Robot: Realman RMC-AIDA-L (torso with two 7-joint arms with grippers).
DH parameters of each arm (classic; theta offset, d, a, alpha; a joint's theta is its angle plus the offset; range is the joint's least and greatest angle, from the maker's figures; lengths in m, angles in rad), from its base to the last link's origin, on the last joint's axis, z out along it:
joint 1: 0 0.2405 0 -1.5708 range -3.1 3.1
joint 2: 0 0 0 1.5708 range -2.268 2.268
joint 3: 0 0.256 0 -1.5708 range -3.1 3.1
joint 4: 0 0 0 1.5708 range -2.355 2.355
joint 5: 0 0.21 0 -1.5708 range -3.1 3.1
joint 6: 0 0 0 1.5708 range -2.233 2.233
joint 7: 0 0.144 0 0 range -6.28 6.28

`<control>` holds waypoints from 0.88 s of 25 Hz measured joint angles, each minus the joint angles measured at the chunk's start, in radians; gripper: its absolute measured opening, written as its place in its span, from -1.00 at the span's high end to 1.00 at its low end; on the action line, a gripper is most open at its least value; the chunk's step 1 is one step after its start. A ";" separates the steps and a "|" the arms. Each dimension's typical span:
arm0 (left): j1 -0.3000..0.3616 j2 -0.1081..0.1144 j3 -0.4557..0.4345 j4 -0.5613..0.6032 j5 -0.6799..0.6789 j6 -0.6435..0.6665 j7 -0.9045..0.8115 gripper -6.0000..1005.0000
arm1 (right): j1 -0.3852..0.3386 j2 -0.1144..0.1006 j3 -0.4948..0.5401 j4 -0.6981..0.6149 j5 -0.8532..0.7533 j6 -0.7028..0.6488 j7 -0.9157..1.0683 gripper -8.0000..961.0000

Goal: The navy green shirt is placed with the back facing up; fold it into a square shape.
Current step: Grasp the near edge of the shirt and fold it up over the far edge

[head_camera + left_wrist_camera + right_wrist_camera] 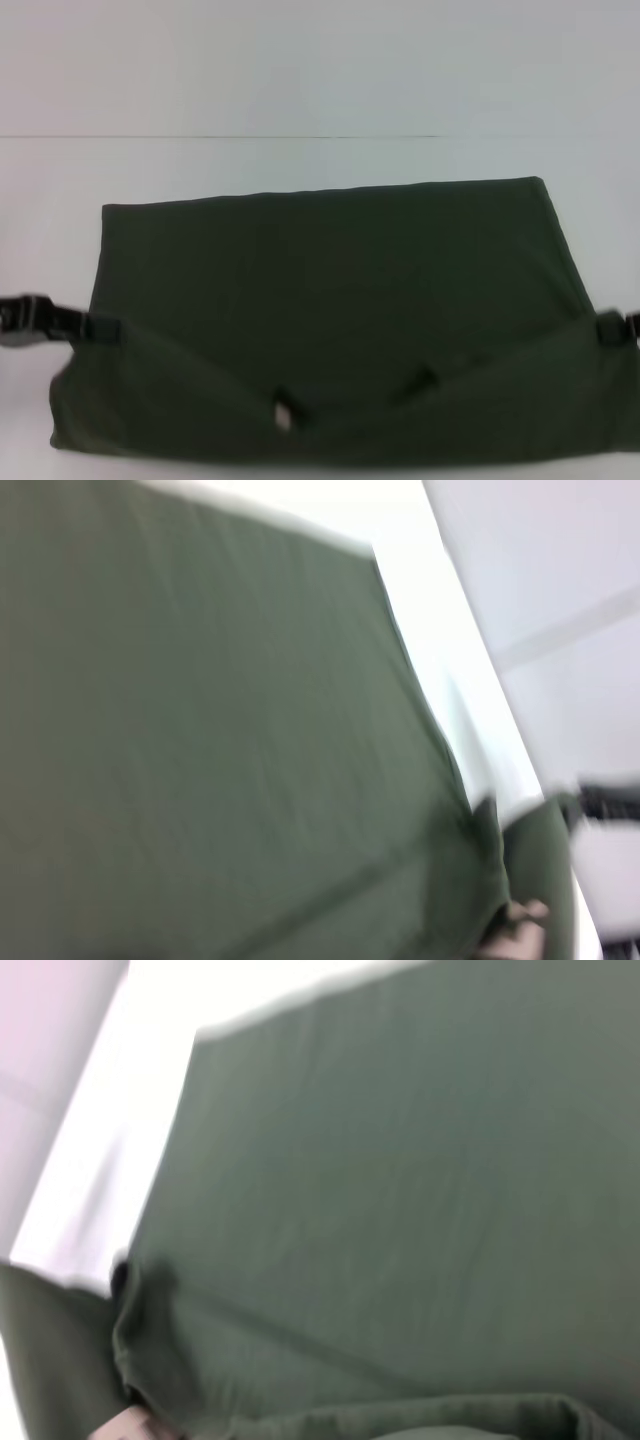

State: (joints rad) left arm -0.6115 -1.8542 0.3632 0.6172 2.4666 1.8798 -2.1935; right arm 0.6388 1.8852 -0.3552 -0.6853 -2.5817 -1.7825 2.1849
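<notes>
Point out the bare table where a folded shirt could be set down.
Bare table lies beyond the shirt's far edge, plus a strip at its far left. The near half is crowded: shirt, left gripper and right gripper at its sides.

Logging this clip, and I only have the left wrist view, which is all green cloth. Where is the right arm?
Observer: The right gripper is at the right edge of the navy green shirt.
Operator: And the left one?
Observer: The left gripper is at the shirt's left edge, level with the right one.
Operator: How does the far edge look?
Observer: It runs straight from corner to corner across the white table.
</notes>
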 joint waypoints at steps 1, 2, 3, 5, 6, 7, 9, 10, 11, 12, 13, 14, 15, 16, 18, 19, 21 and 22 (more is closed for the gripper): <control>0.004 0.001 -0.036 0.000 0.000 -0.025 -0.002 0.90 | -0.002 -0.001 0.003 0.001 0.015 0.021 0.006 0.87; 0.007 0.001 -0.056 -0.001 0.000 -0.045 -0.004 0.90 | -0.004 -0.001 0.002 0.005 0.035 0.051 0.013 0.87; 0.011 0.000 -0.086 -0.001 0.000 -0.069 -0.008 0.90 | -0.004 -0.001 0.002 0.008 0.052 0.081 0.020 0.87; 0.019 -0.008 -0.134 -0.002 -0.001 -0.122 -0.018 0.90 | 0.000 0.005 0.002 0.014 0.079 0.129 0.028 0.87; 0.022 -0.014 -0.153 -0.002 -0.002 -0.143 -0.020 0.90 | 0.003 0.010 0.003 0.015 0.090 0.147 0.029 0.87; 0.026 -0.026 -0.180 -0.002 -0.010 -0.175 -0.019 0.90 | 0.005 0.018 0.003 0.015 0.109 0.177 0.031 0.87; 0.032 -0.044 -0.195 -0.002 -0.028 -0.208 -0.012 0.90 | 0.005 0.034 0.000 0.020 0.153 0.231 0.029 0.87; 0.035 -0.053 -0.199 -0.002 -0.041 -0.226 -0.006 0.90 | 0.005 0.040 -0.002 0.022 0.171 0.260 0.025 0.87; 0.036 -0.066 -0.199 -0.002 -0.055 -0.251 0.003 0.90 | 0.005 0.050 -0.006 0.026 0.191 0.290 0.018 0.87; 0.038 -0.074 -0.198 -0.002 -0.062 -0.263 0.009 0.90 | 0.006 0.059 -0.009 0.029 0.207 0.319 0.009 0.87; 0.039 -0.088 -0.197 -0.002 -0.078 -0.286 0.020 0.90 | 0.007 0.068 -0.012 0.031 0.220 0.349 -0.002 0.87; 0.039 -0.098 -0.197 -0.002 -0.093 -0.304 0.031 0.90 | 0.008 0.077 -0.015 0.033 0.233 0.378 -0.014 0.87; 0.039 -0.115 -0.195 -0.003 -0.115 -0.331 0.047 0.91 | 0.009 0.090 -0.021 0.035 0.248 0.407 -0.030 0.87; 0.039 -0.124 -0.194 -0.003 -0.129 -0.352 0.058 0.91 | 0.010 0.096 -0.024 0.035 0.256 0.427 -0.039 0.87; 0.036 -0.144 -0.192 -0.006 -0.156 -0.394 0.085 0.91 | 0.014 0.119 -0.036 0.037 0.277 0.483 -0.063 0.87; 0.034 -0.150 -0.192 -0.006 -0.167 -0.412 0.095 0.91 | 0.016 0.129 -0.043 0.037 0.287 0.515 -0.076 0.87; 0.030 -0.164 -0.191 -0.008 -0.193 -0.446 0.115 0.91 | 0.019 0.146 -0.053 0.038 0.304 0.559 -0.096 0.87; 0.028 -0.170 -0.191 -0.010 -0.210 -0.463 0.124 0.91 | 0.021 0.152 -0.057 0.038 0.311 0.580 -0.104 0.87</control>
State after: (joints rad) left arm -0.5831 -2.0240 0.1720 0.6074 2.2565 1.4172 -2.0697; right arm 0.6593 2.0374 -0.4126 -0.6475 -2.2712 -1.2023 2.0805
